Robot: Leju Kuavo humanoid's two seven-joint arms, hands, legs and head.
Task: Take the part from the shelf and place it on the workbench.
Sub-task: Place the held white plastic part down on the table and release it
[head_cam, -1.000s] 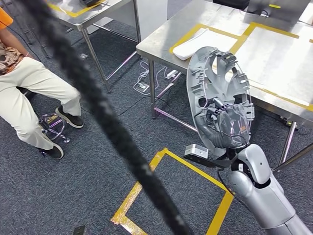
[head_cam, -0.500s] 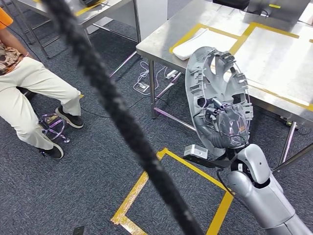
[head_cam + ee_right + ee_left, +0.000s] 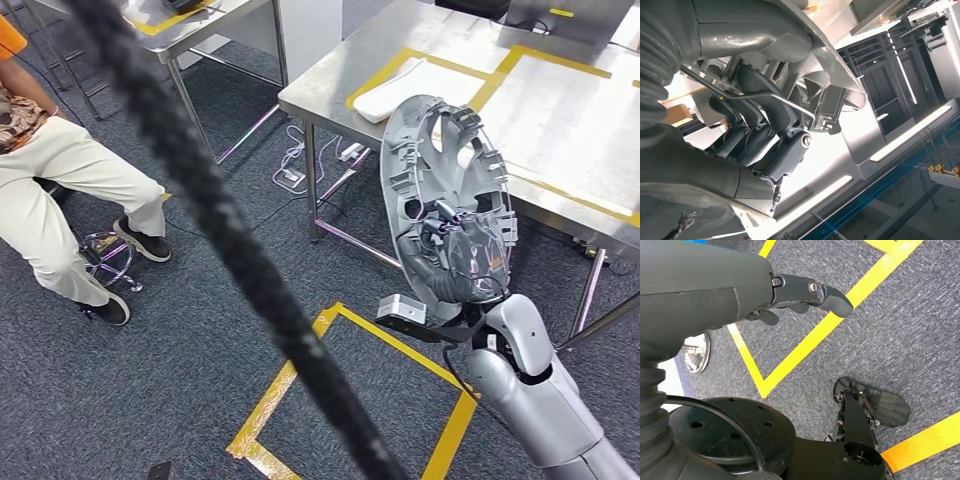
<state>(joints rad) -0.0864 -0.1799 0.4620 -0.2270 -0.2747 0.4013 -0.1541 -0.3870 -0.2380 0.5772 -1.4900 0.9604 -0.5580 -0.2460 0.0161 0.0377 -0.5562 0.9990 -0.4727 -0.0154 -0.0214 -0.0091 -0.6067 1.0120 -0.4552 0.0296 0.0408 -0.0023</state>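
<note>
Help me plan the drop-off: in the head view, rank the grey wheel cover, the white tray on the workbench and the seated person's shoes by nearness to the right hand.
1. grey wheel cover, held in the right hand.
2. white tray, on the workbench beyond.
3. shoes, far left on the carpet.

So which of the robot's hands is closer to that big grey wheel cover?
Right. The right hand grips the grey wheel cover, its fingers hooked into the cover's back, near the workbench. The left hand hangs low over the carpet, holding nothing.
</note>
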